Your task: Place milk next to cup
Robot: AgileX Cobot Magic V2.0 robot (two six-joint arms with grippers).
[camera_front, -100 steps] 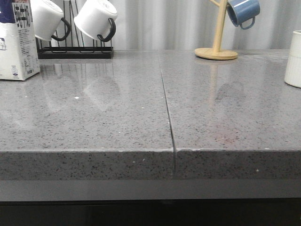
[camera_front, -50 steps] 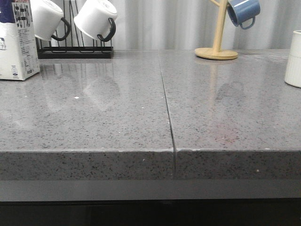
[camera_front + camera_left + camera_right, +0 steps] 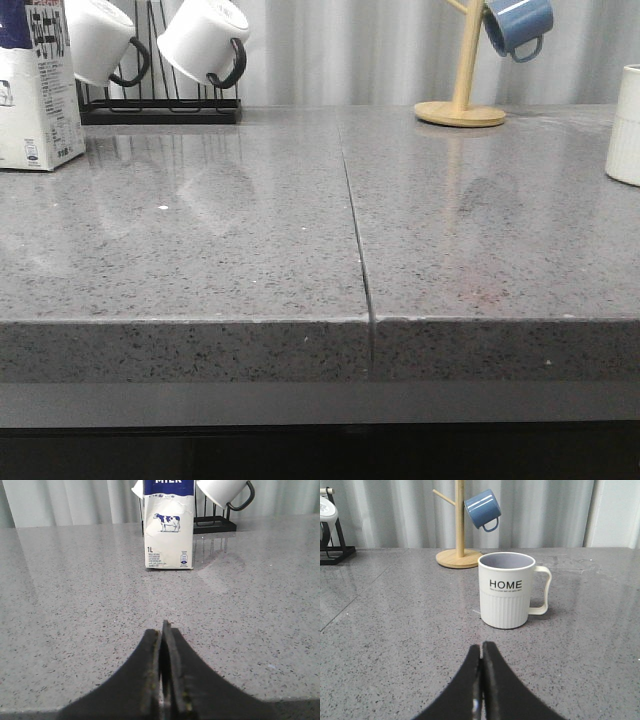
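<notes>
The milk (image 3: 35, 85) stands upright at the far left of the grey speckled tabletop (image 3: 250, 250), just beside the black rack (image 3: 160, 105) holding two white mugs with black handles (image 3: 205, 40). The cup (image 3: 626, 125) stands at the far right edge of the front view, well apart from the milk, near the wooden mug tree (image 3: 462, 100) carrying a blue mug (image 3: 517, 25).

Left wrist view: the left gripper (image 3: 164, 680) has its fingers pressed together, holding nothing, low over the tabletop and short of the carton, whose cow picture faces the camera.

Right wrist view: the right gripper (image 3: 481, 685) likewise has its fingers closed and empty, short of the cup, with the "HOME" lettering facing it
</notes>
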